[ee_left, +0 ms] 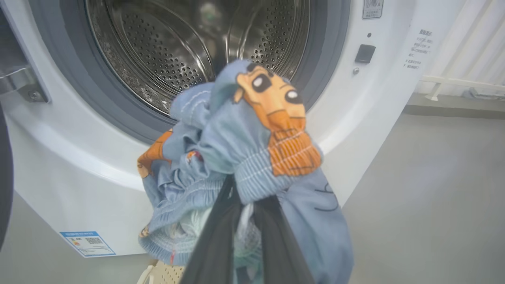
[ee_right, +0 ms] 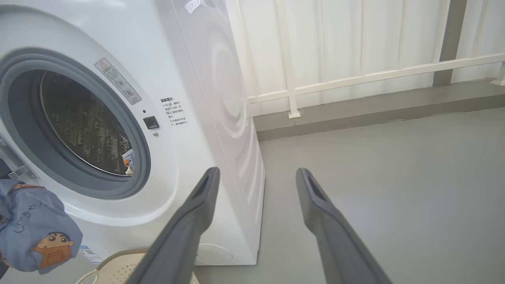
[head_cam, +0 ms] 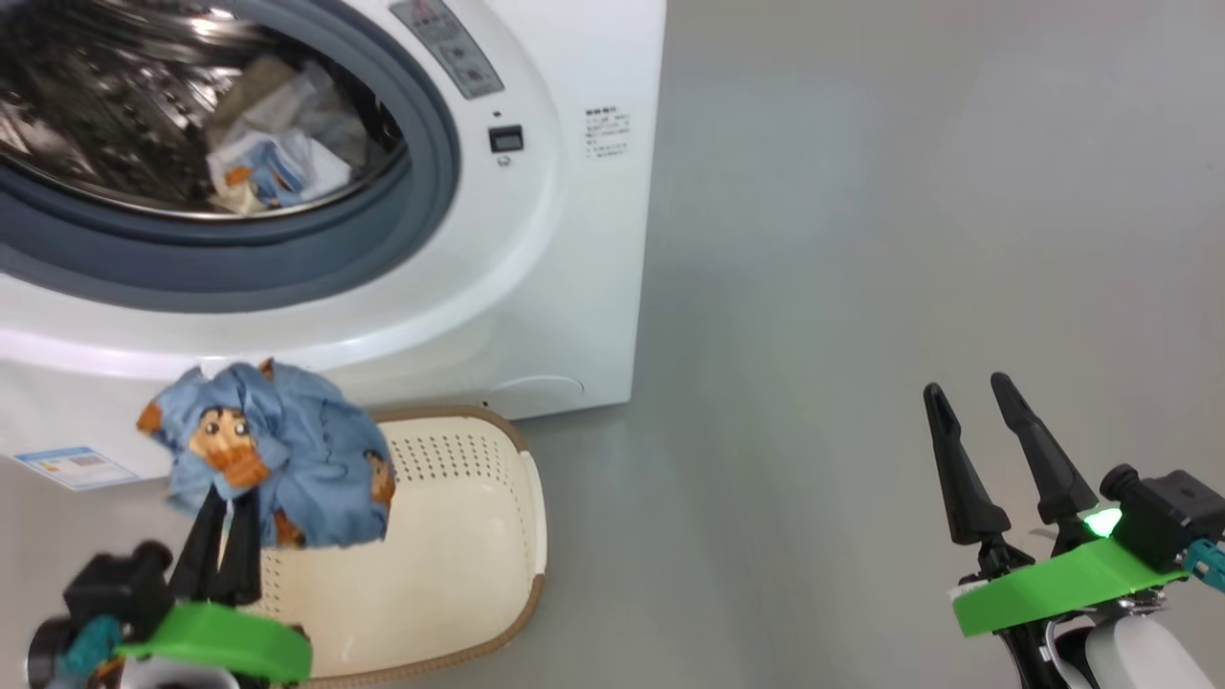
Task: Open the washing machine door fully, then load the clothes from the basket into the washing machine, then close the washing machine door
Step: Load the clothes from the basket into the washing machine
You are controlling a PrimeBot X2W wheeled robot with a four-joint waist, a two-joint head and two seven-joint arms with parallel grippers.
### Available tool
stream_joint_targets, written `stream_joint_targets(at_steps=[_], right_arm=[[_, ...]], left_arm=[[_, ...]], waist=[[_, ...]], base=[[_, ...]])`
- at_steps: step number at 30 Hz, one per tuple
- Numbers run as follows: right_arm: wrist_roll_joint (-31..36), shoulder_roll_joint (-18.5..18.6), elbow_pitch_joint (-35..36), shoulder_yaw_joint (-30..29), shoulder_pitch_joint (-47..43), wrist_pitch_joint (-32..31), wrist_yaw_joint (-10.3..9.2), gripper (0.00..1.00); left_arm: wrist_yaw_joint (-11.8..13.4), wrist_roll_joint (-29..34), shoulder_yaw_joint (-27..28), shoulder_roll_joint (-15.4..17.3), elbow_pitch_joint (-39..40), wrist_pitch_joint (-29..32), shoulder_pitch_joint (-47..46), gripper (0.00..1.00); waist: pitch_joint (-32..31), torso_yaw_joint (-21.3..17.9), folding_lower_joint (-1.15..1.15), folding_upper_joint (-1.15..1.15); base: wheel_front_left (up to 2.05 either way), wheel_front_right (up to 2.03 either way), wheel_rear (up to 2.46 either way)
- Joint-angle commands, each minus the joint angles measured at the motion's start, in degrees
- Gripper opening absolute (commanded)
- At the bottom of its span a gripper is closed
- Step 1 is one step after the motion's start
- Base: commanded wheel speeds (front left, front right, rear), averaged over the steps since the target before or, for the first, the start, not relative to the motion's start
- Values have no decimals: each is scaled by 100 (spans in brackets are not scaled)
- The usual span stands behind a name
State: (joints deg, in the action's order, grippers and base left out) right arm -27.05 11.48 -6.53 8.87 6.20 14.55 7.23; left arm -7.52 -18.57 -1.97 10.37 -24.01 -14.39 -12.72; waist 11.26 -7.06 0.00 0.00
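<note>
The white washing machine stands at the upper left with its steel drum open. Light-blue and white clothes lie inside it. At the far left of the left wrist view, a dark strip beside the hinge is the washing machine door, swung aside. My left gripper is shut on a bunched light-blue garment with orange cartoon prints. It holds the garment above the cream basket, in front of the drum's lower rim. My right gripper hovers open over the floor at the lower right, with nothing between its fingers.
Grey floor stretches to the right of the machine. A white railing and a low kerb run behind it. A blue label and a round filter cap sit low on the machine's front.
</note>
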Motion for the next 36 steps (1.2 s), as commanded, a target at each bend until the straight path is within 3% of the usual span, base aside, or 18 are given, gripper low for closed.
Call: stream_joint_targets(at_steps=[1,18,27,36], right_arm=[[-13,84,127,65,-60,45,25,100],[-47,105,181,-157,-495,45,25,100],[-41,109,218,-195,-486,45,25,100],[-18,42,283,-174,-277,45,25,100]], left_arm=[[5,118,251,100,231,-61,78,0],[4,480,1046,-364,1494,-61,1336,0],[4,504,1085,-426,1565,-61,1324,0],[4,515,1082,-285,1451,-61,835,0]], waist=[[-215,125,0,0],[-611,176,0,0],[-522,154,0,0],[-5,113,0,0]], base=[[0,0,0],[0,0,0],[0,0,0],[0,0,0]])
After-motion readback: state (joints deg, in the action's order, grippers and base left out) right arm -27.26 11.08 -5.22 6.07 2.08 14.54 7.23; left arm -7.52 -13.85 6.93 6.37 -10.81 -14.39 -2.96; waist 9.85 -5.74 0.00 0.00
